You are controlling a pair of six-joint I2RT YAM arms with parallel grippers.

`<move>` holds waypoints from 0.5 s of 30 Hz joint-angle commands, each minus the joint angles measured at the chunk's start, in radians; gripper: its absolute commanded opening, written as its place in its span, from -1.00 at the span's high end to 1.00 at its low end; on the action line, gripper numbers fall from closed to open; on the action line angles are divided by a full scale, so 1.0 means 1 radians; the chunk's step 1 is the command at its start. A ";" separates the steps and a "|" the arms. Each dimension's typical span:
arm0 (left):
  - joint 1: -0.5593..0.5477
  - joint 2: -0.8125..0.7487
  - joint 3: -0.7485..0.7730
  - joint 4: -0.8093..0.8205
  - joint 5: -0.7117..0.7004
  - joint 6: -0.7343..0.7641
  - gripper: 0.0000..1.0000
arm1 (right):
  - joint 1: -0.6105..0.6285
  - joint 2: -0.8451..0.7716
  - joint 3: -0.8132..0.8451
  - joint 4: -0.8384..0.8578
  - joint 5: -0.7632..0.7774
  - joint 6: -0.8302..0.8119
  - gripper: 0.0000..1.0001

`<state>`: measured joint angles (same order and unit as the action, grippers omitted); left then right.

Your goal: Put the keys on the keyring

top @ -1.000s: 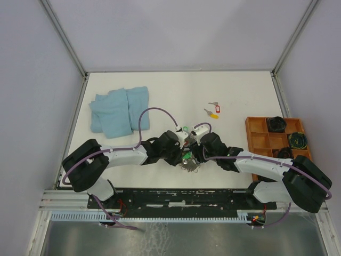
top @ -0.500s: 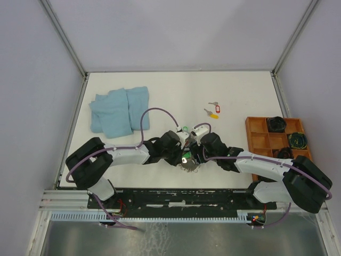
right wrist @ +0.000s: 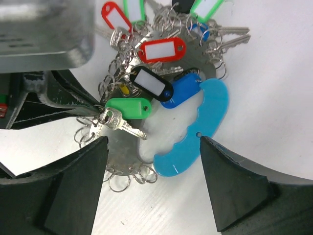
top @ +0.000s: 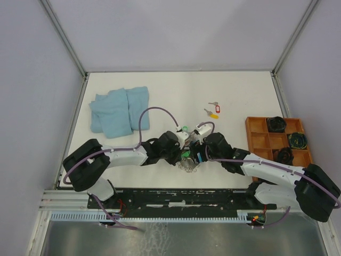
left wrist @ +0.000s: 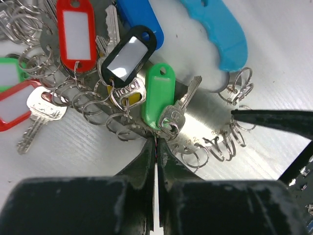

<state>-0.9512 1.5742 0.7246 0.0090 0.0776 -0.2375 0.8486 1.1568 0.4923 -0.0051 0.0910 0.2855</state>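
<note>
The keyring is a round metal plate edged with split rings, with a blue handle. Several tagged keys hang on it. A green-tagged key lies at the plate's near edge. My left gripper is shut, its tips pinching the split ring by that key's head. My right gripper is open and hovers over the plate and the handle, holding nothing. Two loose keys lie further back, one red-tagged and one yellow-tagged.
A folded blue cloth lies at the back left. At the right edge stands an orange compartment tray with dark round items. Both arms meet low over the keyring near the table's front.
My left gripper has closed fully at the ring beside the green-tagged key. My right gripper has opened wider, and its forearm has swung slightly right.
</note>
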 commanded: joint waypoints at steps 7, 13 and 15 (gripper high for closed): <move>0.014 -0.172 -0.140 0.335 -0.027 0.148 0.95 | -0.004 -0.130 0.004 0.031 0.058 -0.107 -0.80; 0.053 -0.187 -0.205 0.471 0.037 0.136 0.95 | -0.009 -0.104 0.052 -0.017 0.018 -0.051 -0.67; 0.060 -0.188 -0.217 0.486 0.048 0.132 0.95 | -0.014 -0.077 0.052 -0.005 0.001 -0.033 -0.60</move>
<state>-0.9119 1.4231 0.5278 0.3340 0.0845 -0.1341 0.8444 1.0492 0.4969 -0.0299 0.1257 0.2260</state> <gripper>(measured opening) 0.044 0.828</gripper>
